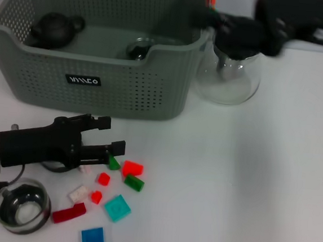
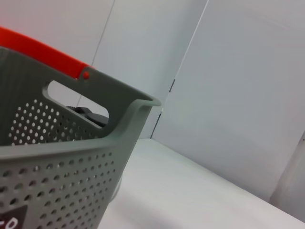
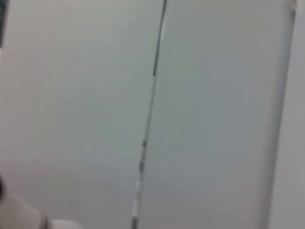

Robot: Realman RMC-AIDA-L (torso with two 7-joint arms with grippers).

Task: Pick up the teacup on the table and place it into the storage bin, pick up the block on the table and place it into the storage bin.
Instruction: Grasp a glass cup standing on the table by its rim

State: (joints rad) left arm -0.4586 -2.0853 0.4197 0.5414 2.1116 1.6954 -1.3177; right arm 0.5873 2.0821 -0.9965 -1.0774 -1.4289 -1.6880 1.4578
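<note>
The grey-green storage bin point(image 1: 152, 92) stands at the back left; its perforated wall point(image 2: 57, 167) fills the left part of the left wrist view. A glass teacup point(image 1: 22, 205) sits near the table's front left corner. Coloured blocks lie in front of the bin, among them a green block point(image 1: 113, 163), a red block point(image 1: 133, 168), a teal block point(image 1: 117, 208) and a blue block point(image 1: 93, 239). My left gripper point(image 1: 115, 134) hovers open well above the table, nothing between its fingers. My right gripper point(image 1: 251, 32) is a dark blur over the glass teapot point(image 1: 227, 76).
Inside the bin lie a dark teapot point(image 1: 51, 27) and a glass item point(image 1: 139, 48). The glass teapot stands right against the bin's right corner. An orange part point(image 2: 43, 47) shows behind the bin's rim. The right wrist view shows wall panels and a white object at the lower left.
</note>
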